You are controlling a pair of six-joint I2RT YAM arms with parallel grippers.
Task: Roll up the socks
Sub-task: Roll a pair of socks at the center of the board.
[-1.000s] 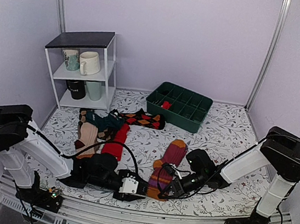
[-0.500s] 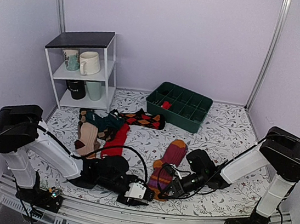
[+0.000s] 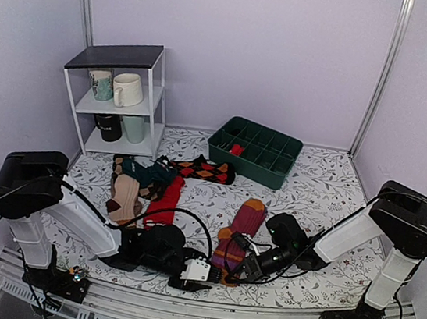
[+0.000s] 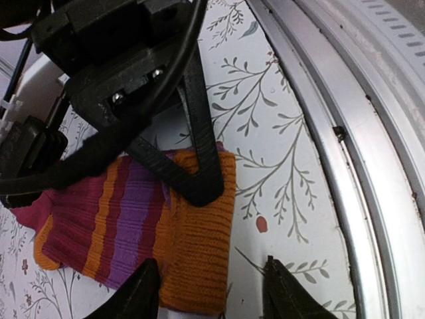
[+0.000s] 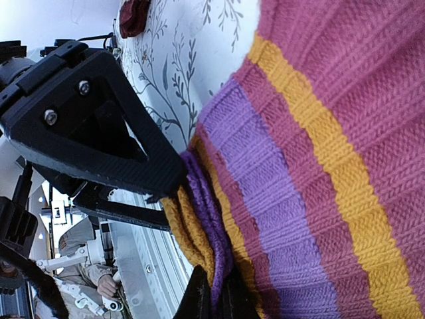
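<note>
The maroon pair of socks [image 3: 241,228] with orange toe lies in the table's middle, its purple-orange striped cuff end [image 4: 133,219] toward the front edge. My right gripper [image 3: 237,269] is shut on the cuff's folded edge [image 5: 219,246]; in the right wrist view the fingers [image 5: 216,284] pinch orange and purple layers. My left gripper [image 3: 206,273] is open, and its fingertips [image 4: 149,286] straddle the orange cuff band [image 4: 196,252] low over the cloth. The right gripper's black finger [image 4: 199,166] presses on that band.
Other socks, plain red [image 3: 165,200], argyle [image 3: 204,169], brown striped [image 3: 124,193] and teal [image 3: 149,173], lie at back left. A green divided tray [image 3: 279,170] is at the back, and a white shelf [image 3: 156,89] with mugs at the left. The metal front rail [image 4: 372,166] runs close by.
My left arm has moved only a little, keeping its open gripper at the sock cuff. The right gripper has stayed in place, still holding the cuff.
</note>
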